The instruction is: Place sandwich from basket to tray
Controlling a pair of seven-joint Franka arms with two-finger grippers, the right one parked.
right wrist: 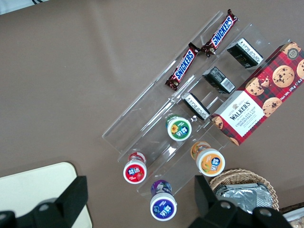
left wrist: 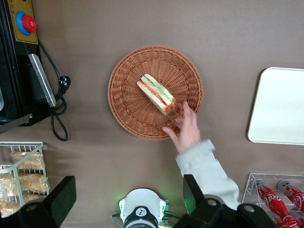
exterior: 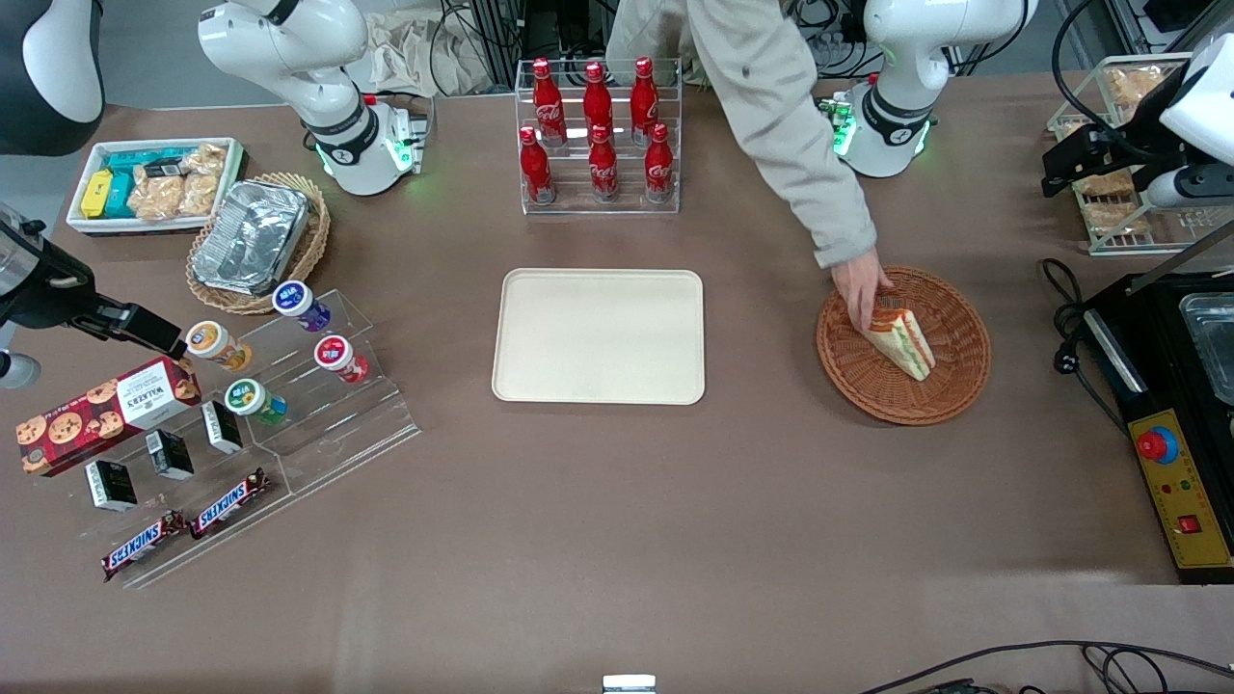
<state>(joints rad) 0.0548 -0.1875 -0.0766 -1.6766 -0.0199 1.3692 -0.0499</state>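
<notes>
On a brown table (exterior: 617,540), starting at the parked arm's end: a white bin of packaged snacks (exterior: 154,183) sits farthest from the front camera, with a tan wicker basket holding a foil container (exterior: 253,236) just beside it. Nearer the camera, a clear stepped stand (exterior: 318,424) carries small lidded cups (exterior: 335,354), a red Walkers cookie box (exterior: 106,410) and two Snickers bars (exterior: 183,535). Mid-table, a clear rack of six red cola bottles (exterior: 598,135) stands farther from the camera than the cream tray (exterior: 598,334), which lies flat and bare. Toward my working arm's end, well apart from the tray, rests the round reddish-brown basket (exterior: 950,386). The sandwich (exterior: 901,342) lies in it, a white wedge with its red, green and orange layers showing. A person in a pale sleeve reaches in from beside the bottle rack, and their hand (exterior: 861,287) touches the sandwich at its end farthest from the camera. My pincer (left wrist: 128,190) hangs high above the table, near its working-arm end, released, its two dark fingers (left wrist: 59,199) spread wide and holding nothing, well clear of basket and sandwich. At that end a wire rack of packaged snacks (exterior: 1118,154) stands farther from the camera than a black machine with a red button (exterior: 1157,445).
</notes>
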